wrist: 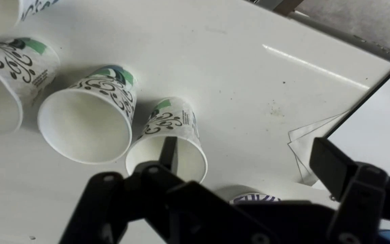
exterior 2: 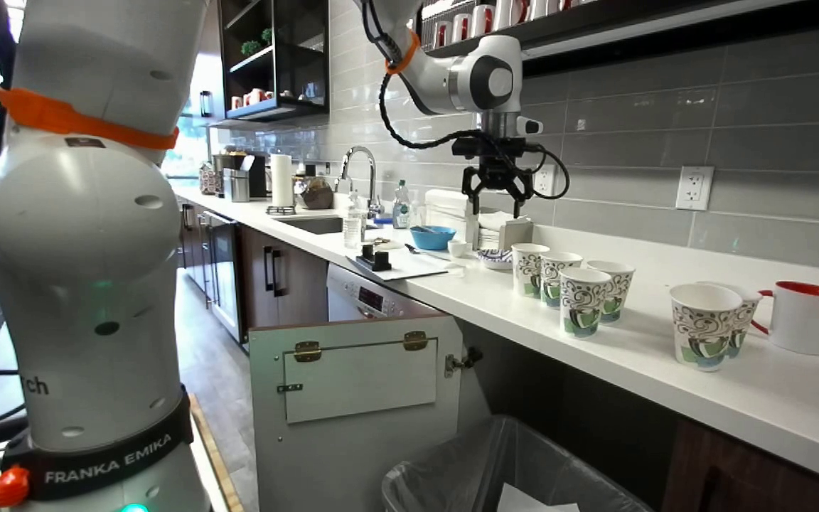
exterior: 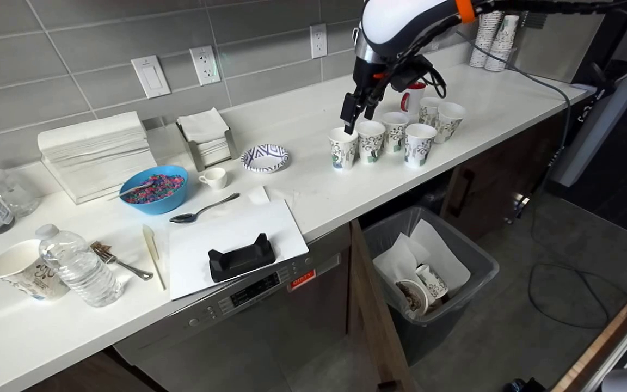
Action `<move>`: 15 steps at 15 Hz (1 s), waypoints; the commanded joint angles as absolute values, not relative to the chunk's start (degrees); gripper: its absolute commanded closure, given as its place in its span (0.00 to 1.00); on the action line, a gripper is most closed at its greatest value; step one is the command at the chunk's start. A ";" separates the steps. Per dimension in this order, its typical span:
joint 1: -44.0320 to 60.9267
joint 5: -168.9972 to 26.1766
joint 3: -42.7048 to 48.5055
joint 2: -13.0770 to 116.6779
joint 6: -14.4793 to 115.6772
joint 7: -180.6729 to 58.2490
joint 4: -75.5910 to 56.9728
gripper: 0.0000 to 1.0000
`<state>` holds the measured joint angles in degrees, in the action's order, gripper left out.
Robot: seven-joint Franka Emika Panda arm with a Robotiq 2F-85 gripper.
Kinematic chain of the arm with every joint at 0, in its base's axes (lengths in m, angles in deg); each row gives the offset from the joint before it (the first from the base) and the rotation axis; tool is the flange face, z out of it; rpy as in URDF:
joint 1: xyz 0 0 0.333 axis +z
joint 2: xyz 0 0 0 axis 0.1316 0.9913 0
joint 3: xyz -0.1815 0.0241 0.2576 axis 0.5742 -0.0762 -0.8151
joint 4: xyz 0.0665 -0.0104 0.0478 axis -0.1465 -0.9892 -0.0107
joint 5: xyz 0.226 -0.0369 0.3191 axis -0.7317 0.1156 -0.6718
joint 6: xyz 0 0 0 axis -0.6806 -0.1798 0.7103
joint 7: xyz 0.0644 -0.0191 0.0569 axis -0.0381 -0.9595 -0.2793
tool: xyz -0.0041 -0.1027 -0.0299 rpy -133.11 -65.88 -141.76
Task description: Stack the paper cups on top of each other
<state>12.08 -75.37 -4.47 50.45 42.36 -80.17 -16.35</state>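
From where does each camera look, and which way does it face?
An exterior view: high before the counter, facing down toward the wall; outer arm, gripper show.
An exterior view: near robot base, facing along the counter toward the sink; base, arm, gripper show.
Wrist view: above paper cups, facing down; gripper fingers show.
Both exterior views share the blue bowl.

- In both exterior views, four of your paper cups (exterior: 419,146) stand close together on the counter (exterior: 313,190), right of centre; two more stand to their right.
- In the wrist view, one finger (wrist: 168,152) of your gripper (wrist: 243,145) overlaps one cup's mouth.
- In an exterior view, a bowl (exterior: 264,159) lies left of them, the napkin holder (exterior: 193,151) farther left.
- At upper right there, the mug (exterior: 412,100) stands behind cups.
- Lower left of centre, a stand (exterior: 243,262) rests on the board (exterior: 210,234).
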 commanded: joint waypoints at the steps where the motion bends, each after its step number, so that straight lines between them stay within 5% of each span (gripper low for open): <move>1: 11.50 -72.92 -3.74 53.61 42.50 -76.25 -11.43 0.00; 15: 5.83 -73.43 1.63 44.71 47.85 -63.65 -24.81 0.00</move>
